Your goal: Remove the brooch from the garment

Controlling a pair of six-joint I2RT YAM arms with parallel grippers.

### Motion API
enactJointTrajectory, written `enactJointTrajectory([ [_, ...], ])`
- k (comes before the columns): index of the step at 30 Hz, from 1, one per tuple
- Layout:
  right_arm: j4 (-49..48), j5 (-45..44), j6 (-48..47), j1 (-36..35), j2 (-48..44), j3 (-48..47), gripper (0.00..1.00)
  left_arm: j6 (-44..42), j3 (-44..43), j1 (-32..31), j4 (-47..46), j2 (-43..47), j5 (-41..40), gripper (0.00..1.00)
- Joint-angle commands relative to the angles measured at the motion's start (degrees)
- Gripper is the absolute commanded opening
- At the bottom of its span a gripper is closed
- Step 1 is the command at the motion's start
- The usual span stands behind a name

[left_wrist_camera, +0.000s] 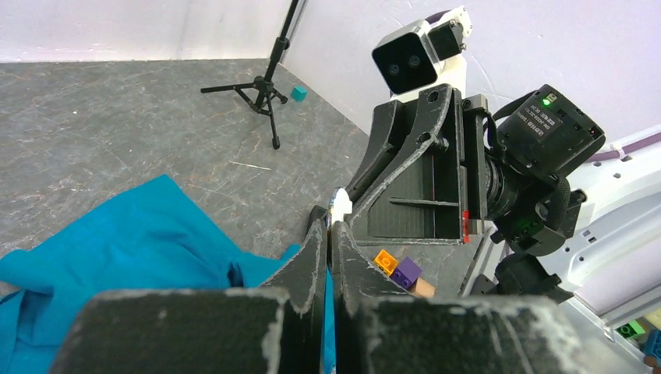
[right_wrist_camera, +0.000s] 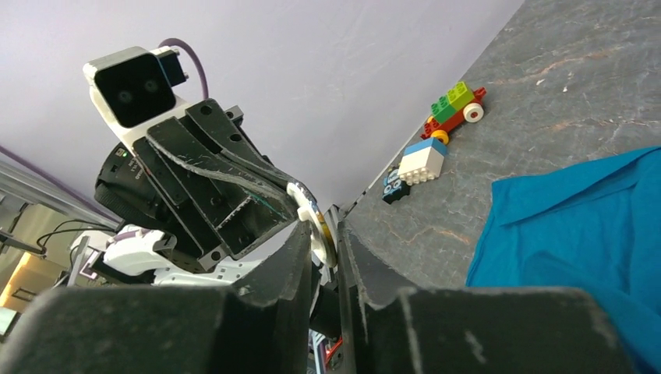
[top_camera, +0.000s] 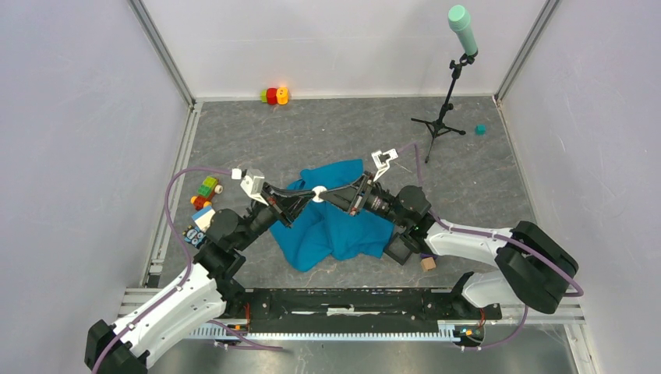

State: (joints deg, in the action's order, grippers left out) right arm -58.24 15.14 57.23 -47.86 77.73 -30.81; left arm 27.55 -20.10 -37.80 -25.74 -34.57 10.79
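Observation:
The brooch (top_camera: 318, 192), a small white round piece, is held between the tips of both grippers above the blue garment (top_camera: 343, 230). My left gripper (top_camera: 311, 195) reaches in from the left, and its fingers are shut with the brooch (left_wrist_camera: 340, 204) at their tips. My right gripper (top_camera: 325, 192) comes from the right and is slightly open at the white disc (right_wrist_camera: 314, 220). The garment lies crumpled on the grey table below, and also shows in the left wrist view (left_wrist_camera: 132, 234) and the right wrist view (right_wrist_camera: 577, 226). The brooch no longer touches the cloth.
Toy blocks (top_camera: 204, 196) lie to the left of the left arm. Red and yellow blocks (top_camera: 273, 95) sit at the back wall. A tripod with a mint microphone (top_camera: 444, 117) and a teal cube (top_camera: 480, 129) stand back right. Orange and purple blocks (left_wrist_camera: 396, 269) lie under the right arm.

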Motion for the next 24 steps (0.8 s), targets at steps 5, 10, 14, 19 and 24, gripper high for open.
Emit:
enactJointTrajectory([
  [5, -1.3, -4.7, -0.6, 1.5, 1.4, 2.2, 0.28, -1.7, -3.5, -0.6, -5.0, 0.2, -1.7, 0.02],
  [10, -0.1, -4.0, -1.0, 1.5, 1.7, 1.5, 0.25, -1.2, -3.8, -0.6, -5.9, -0.4, -0.7, 0.02],
  [14, -0.3, -3.7, -1.8, 1.7, 0.8, 1.7, 0.39, -1.5, -3.7, -0.6, -4.8, -0.4, -2.0, 0.02],
  [19, 1.3, -3.3, -7.0, 2.7, -3.2, 3.6, 0.43, -3.0, -4.1, -0.6, -2.0, -0.1, -4.3, 0.02],
  [24, 22.5, -2.9, -22.6, 3.5, -7.9, -1.1, 0.65, -10.0, -4.7, -0.6, 1.8, -0.8, -5.0, 0.02],
])
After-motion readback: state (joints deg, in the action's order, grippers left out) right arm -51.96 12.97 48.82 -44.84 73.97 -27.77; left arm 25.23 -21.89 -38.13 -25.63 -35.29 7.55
